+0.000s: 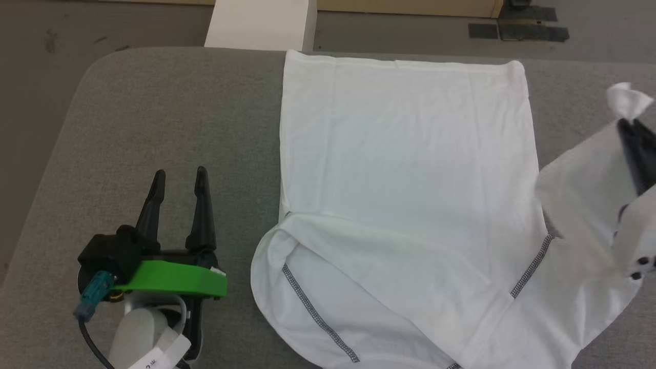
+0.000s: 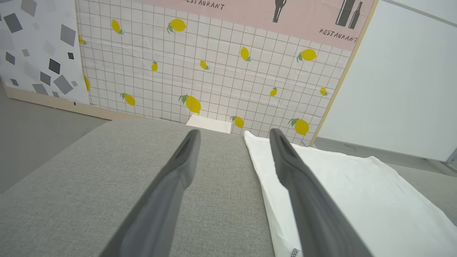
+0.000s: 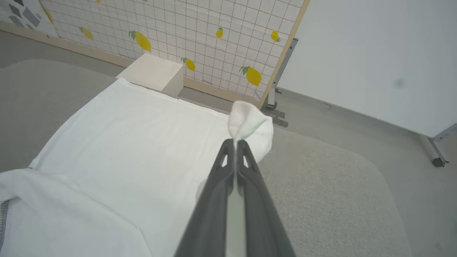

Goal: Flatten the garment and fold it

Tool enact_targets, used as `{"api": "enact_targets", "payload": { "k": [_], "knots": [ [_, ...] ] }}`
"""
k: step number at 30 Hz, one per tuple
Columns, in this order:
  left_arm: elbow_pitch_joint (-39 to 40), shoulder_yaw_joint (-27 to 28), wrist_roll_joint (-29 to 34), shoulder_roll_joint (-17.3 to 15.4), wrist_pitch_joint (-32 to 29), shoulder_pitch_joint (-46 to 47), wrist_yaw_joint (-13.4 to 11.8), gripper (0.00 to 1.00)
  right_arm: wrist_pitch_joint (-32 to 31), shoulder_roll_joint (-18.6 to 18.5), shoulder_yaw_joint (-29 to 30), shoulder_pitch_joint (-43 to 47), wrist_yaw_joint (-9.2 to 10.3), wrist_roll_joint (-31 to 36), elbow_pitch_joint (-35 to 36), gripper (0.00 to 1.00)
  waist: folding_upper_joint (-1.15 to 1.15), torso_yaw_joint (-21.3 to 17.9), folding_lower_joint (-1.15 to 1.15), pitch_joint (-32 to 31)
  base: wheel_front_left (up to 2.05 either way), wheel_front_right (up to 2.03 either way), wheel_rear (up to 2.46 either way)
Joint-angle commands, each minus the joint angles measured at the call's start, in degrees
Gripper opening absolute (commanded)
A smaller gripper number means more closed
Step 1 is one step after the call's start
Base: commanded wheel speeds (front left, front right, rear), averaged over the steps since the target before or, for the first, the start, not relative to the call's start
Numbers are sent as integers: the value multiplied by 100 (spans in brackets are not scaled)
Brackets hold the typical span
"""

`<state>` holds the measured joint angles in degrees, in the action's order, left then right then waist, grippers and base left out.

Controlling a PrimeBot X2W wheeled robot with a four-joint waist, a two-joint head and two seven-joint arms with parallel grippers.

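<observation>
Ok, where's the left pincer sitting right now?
In the head view the left pincer is at the lower left, open over the bare grey surface, beside the left edge of the garment and apart from it.

Grey fabric-covered table (image 1: 154, 113), rounded corners, white garment (image 1: 405, 154) lying mostly flat on its right half

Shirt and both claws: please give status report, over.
Left claw open, beside shirt, over grey cushion. Right claw shut on shirt, that side lifted. Shirt body flat, near end folded over. White box beyond far edge.
</observation>
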<state>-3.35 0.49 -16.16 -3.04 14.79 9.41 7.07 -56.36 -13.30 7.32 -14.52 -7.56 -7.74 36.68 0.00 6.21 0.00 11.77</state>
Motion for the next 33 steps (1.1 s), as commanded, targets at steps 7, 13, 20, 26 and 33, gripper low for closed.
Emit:
{"api": "enact_targets", "payload": {
  "k": [7, 13, 20, 26, 33],
  "knots": [
    [-20, -14, -49, 16, 20, -116, 34, 100, -141, -152, -1737, -156, 8, -164, -72, 0, 0, 124, 0, -189, 0, 0, 0],
    [-37, -41, -94, 16, 20, -71, 35, 100, 107, -54, -3013, -545, 8, -310, -1101, 0, 0, 178, 0, -113, 0, 0, 0],
    [-43, -104, -161, 16, 20, 33, 36, 100, 664, 232, -4034, -907, 8, -424, -2712, 0, 0, 302, 0, 30, 0, 0, 0],
    [-46, -120, -205, 16, 20, 104, 36, 100, 977, 369, -4638, -1100, 8, -492, -3875, 0, 0, 391, 0, 170, 0, 0, 0],
    [-65, -148, -198, 16, 21, 126, 17, 100, 1200, 402, -4976, -1194, 8, -842, -4698, 100, 0, 387, 0, 223, 0, 0, 0]
  ]
}}
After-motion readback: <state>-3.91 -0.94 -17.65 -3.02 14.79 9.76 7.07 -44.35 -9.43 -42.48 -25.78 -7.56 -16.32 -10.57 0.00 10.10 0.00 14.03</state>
